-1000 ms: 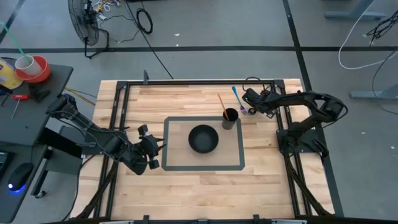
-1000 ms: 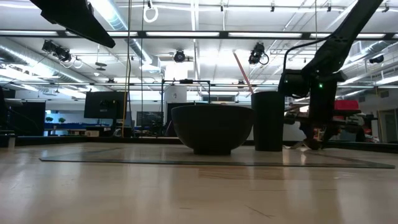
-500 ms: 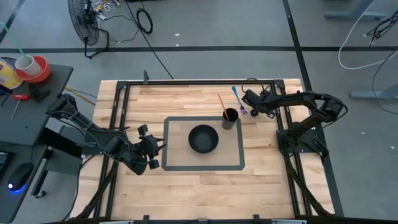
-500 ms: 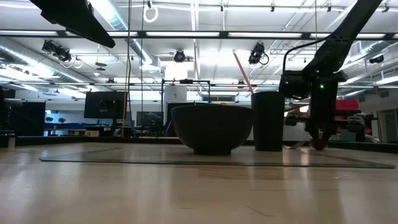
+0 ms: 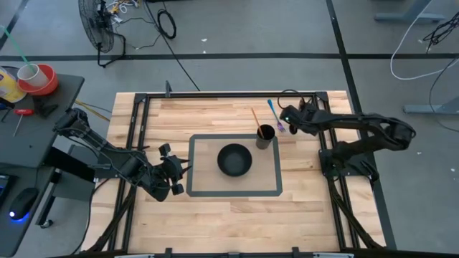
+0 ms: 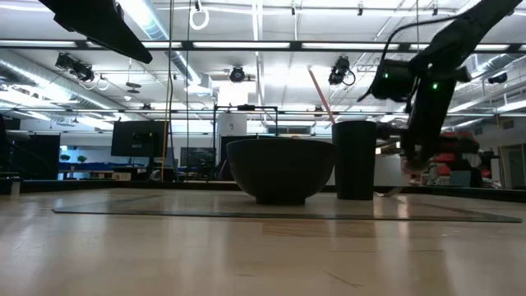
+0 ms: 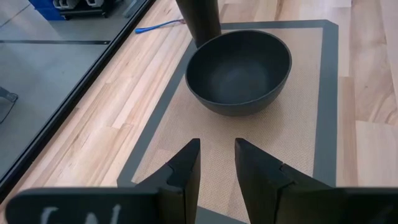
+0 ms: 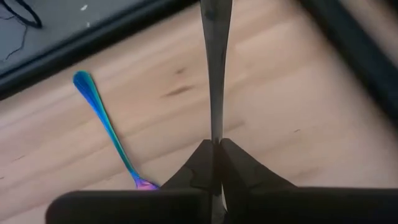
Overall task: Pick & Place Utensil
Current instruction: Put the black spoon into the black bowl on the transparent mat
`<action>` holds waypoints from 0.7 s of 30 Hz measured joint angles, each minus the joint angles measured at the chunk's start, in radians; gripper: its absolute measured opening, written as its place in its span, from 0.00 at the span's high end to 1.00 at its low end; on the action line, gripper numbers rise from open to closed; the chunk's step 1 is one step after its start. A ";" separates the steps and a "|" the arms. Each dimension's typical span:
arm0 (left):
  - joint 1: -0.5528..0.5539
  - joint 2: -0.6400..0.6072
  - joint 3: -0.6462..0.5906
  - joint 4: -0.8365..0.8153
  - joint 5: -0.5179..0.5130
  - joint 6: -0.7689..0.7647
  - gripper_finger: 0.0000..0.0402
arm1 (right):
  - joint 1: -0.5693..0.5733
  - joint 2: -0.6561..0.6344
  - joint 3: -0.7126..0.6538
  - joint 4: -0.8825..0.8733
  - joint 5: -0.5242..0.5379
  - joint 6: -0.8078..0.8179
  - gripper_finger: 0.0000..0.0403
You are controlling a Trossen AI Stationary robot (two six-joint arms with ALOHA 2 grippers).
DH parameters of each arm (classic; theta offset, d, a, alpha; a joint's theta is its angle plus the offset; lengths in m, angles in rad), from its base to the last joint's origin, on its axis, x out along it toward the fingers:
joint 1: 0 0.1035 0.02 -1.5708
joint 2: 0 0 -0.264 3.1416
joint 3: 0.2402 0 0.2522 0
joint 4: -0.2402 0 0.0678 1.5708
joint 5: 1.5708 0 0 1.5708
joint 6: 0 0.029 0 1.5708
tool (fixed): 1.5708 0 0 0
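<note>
My right gripper (image 5: pixel 285 116) hangs above the table's far right part, just right of the black cup (image 5: pixel 265 136), and is shut on a thin dark metal utensil (image 8: pixel 215 74). A blue iridescent utensil (image 8: pixel 104 121) lies flat on the wood beside it. The cup holds a copper-coloured stick (image 5: pixel 254 118) and stands on the mat's far right corner. The black bowl (image 5: pixel 234 159) sits in the middle of the mat. My left gripper (image 7: pixel 216 163) is open, raised at the mat's left edge, facing the bowl (image 7: pixel 239 71). My right gripper pinches the dark utensil's thin handle (image 8: pixel 215 134) between its two fingertips. The handle runs along the fingers and sticks out past their tips. Its far end leaves the wrist view, so whether it touches the table does not show.
The grey-bordered mat (image 5: pixel 208 188) covers the table's middle. A black frame rail (image 5: pixel 324 129) runs along the right side close to the right arm. Bare wood lies on the near side of the mat. Off the table on the left stands a side table with cups.
The right gripper has risen from table height beside the cup, having shut on the thin utensil, and the right arm's elbow has swung out toward the right. The left arm, bowl, cup and blue utensil have stayed put.
</note>
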 joint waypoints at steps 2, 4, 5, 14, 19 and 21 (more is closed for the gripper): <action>0.000 0.000 0.000 0.000 0.000 -0.001 0.74 | 0.029 -0.028 0.048 -0.110 0.032 -0.016 0.96; 0.000 0.000 0.000 0.000 0.000 -0.002 0.74 | 0.062 -0.041 0.115 -0.225 0.049 -0.026 0.96; 0.000 0.000 0.000 0.000 0.000 -0.002 0.74 | 0.085 -0.043 0.154 -0.283 0.066 -0.030 0.95; 0.000 0.000 0.000 0.000 0.000 -0.002 0.74 | 0.350 -0.038 0.499 -0.478 0.249 -0.068 0.96; 0.000 0.000 0.000 0.000 0.000 -0.002 0.74 | 0.487 0.011 0.659 -0.380 0.333 -0.211 0.96; 0.000 0.000 0.000 -0.001 0.000 -0.002 0.74 | 0.531 0.055 0.725 -0.315 0.363 -0.285 0.96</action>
